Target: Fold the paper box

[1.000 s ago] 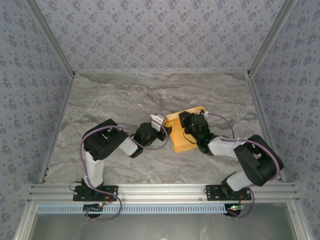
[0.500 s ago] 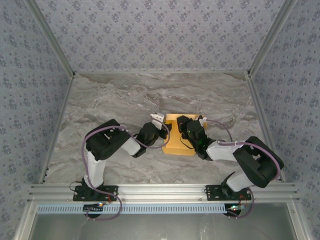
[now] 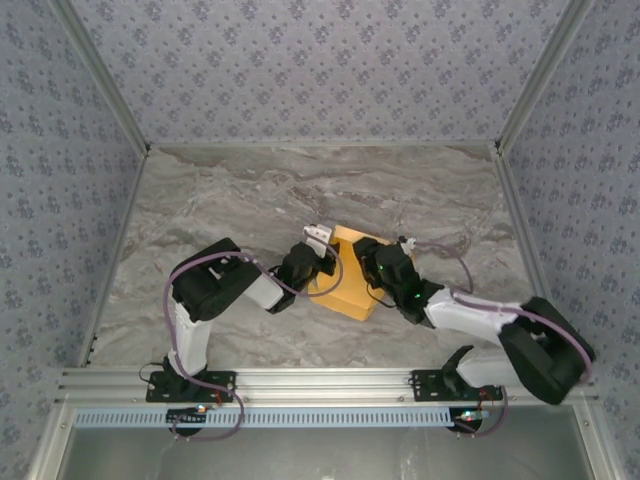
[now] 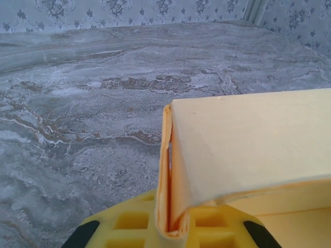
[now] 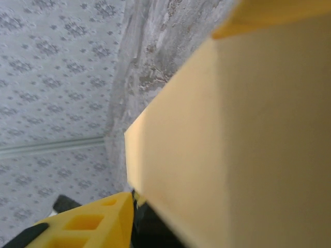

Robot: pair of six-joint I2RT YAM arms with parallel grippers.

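My left tool [image 3: 316, 245] has just pinched the left edge of the yellow-orange paperboard box [image 3: 352, 292], which has swung askew on the grey marbled desk [image 3: 220, 200], so it is anchored for folding. My right tool [image 3: 372, 256] meets its right side. That tool is spread, but I cannot tell what the box holds.

In the right wrist view the paper box [image 5: 238, 144] blurs and runs off the right edge; from above, the left gripper [image 3: 322, 258] and right gripper [image 3: 378, 262] cover its side edges
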